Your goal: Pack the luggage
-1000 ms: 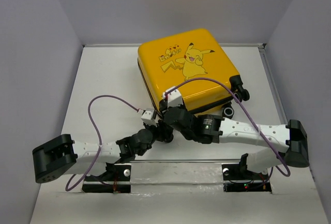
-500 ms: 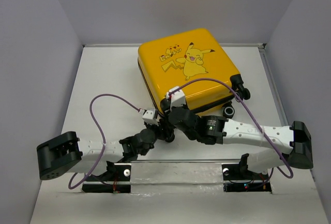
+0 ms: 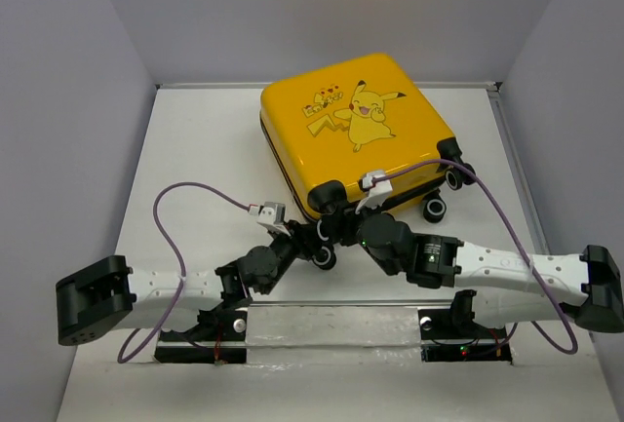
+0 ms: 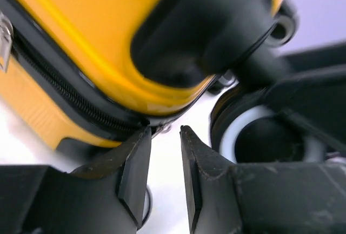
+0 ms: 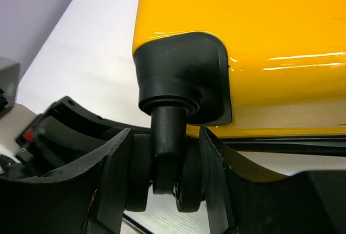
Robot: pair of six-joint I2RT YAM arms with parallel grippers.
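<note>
Right wrist view, right gripper (image 5: 165, 153): clamps caster (image 5: 189, 185) under luggage (image 5: 243, 23) corner. Left gripper (image 4: 165, 142): stands slightly parted, empty, tips just below luggage zipper (image 4: 65, 93).

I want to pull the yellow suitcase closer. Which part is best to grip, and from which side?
Probably the near-left caster, approached low from the near edge: it juts out from the suitcase corner, narrow enough for two fingers.
</note>
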